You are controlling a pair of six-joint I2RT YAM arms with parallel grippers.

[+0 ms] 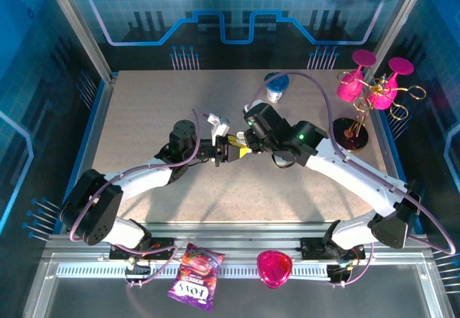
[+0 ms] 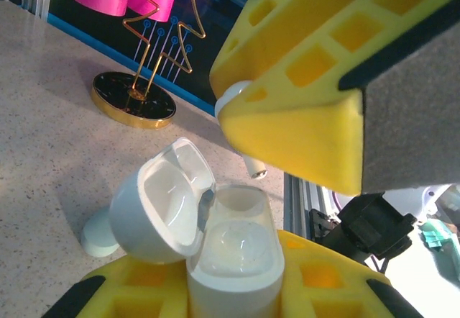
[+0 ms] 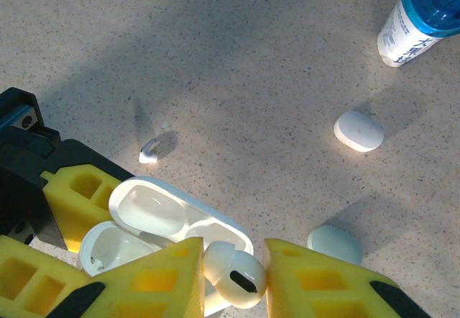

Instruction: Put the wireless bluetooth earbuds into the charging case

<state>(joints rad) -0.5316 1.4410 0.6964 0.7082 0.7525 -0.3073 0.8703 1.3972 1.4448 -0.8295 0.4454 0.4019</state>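
Right wrist view: one earbud pinched close over the open charging case.
The right jaws are pressed onto an earbud (image 3: pixel 233 275) across its rounded head (in the left wrist view its stem hangs free below the yellow pads). It sits just above the charging case (image 3: pixel 165 221) and does not look seated in a well yet. The left jaws clamp that case by its lower body, with the lid (image 2: pixel 164 201) hinged back. A second earbud (image 3: pixel 149 152) lies loose on the bench (image 3: pixel 251 59) nearby, and a closed case (image 3: pixel 358 131) rests further off near a bottle (image 3: pixel 420 16). I judge the earbud to be very light, hard and glossy, so it could slip or twist between the pads. Holding it across the head, with the stem left clear to go down first, looks like the right grip.
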